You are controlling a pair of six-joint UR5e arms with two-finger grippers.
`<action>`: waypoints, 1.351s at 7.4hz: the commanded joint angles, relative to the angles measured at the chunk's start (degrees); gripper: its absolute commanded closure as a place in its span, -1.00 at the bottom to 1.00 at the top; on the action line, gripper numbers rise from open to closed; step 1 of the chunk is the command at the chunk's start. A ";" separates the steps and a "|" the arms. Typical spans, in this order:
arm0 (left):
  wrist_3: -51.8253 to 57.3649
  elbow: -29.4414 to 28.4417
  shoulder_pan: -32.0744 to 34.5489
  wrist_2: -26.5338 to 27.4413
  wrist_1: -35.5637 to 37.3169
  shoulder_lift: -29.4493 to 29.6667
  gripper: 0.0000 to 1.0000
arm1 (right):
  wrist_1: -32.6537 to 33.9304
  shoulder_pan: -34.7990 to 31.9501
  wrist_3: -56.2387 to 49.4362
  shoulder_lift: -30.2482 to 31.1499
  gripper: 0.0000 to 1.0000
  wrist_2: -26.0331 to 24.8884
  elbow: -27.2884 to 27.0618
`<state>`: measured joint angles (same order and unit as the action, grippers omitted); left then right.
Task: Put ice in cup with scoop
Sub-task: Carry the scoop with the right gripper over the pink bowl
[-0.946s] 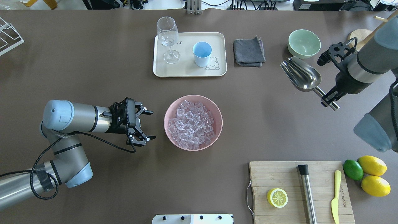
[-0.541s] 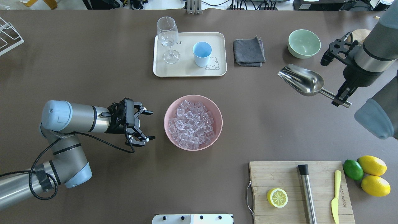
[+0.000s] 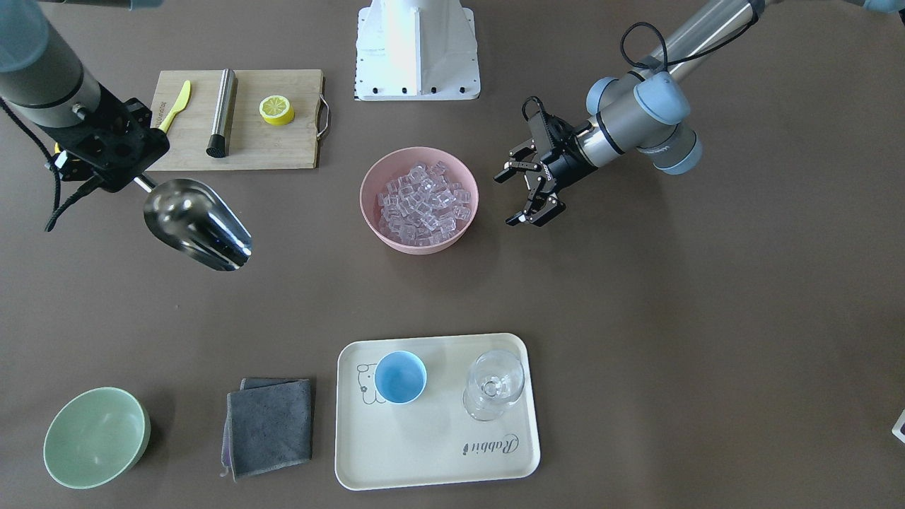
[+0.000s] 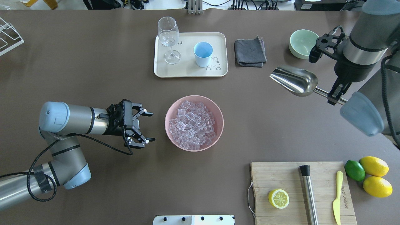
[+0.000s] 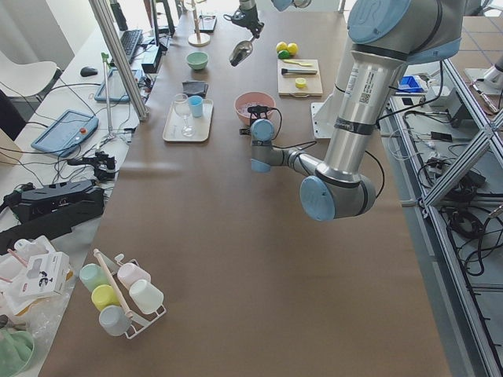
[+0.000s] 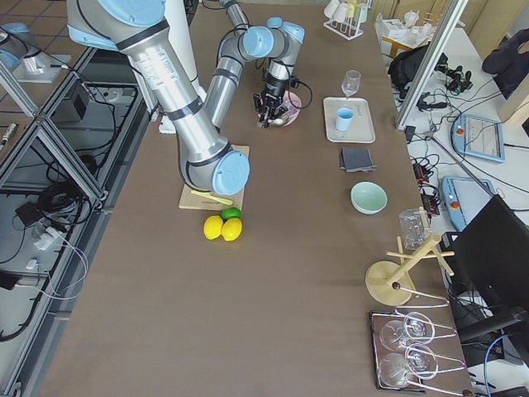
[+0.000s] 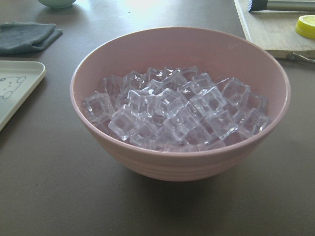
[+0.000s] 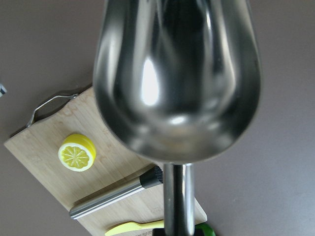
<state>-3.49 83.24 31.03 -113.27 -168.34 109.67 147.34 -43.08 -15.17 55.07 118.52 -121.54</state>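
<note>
At frame right, your right gripper point(image 4: 334, 96) grips the empty scoop point(image 4: 293, 81) by its handle, mouth pointing left, ice point(image 4: 192, 125) lower-left at centre, cup point(image 4: 203, 53) upper centre, left gripper point(image 4: 150, 126) spread wide.

The scoop point(image 4: 293, 80) now hangs nearer the pink bowl point(image 4: 221, 120) than before, with its open mouth turned further left but still pointing past the bowl and its handle closer to level. The right gripper point(image 4: 335, 95) has come along with it. The left gripper point(image 4: 153, 127) sits a touch farther from the bowl.
</note>
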 commanded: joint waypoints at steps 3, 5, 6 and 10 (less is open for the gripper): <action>-0.02 0.08 0.00 0.07 0.12 0.19 -0.96 | 16.73 8.72 -0.03 -19.89 1.00 -1.80 13.31; -0.02 -0.01 0.00 0.07 0.21 0.72 -0.96 | 18.42 8.72 -0.21 -22.98 1.00 -3.29 19.47; -0.02 -0.01 0.00 0.16 0.12 0.72 -0.96 | 18.94 8.72 -0.21 -24.82 1.00 -3.82 23.07; -0.02 -0.09 0.00 0.07 0.03 0.54 -0.96 | 19.21 10.11 -0.21 -27.74 1.00 -6.01 32.06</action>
<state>-3.52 83.20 31.03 -113.16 -168.25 110.32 166.49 -34.06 -15.38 27.72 113.97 -91.81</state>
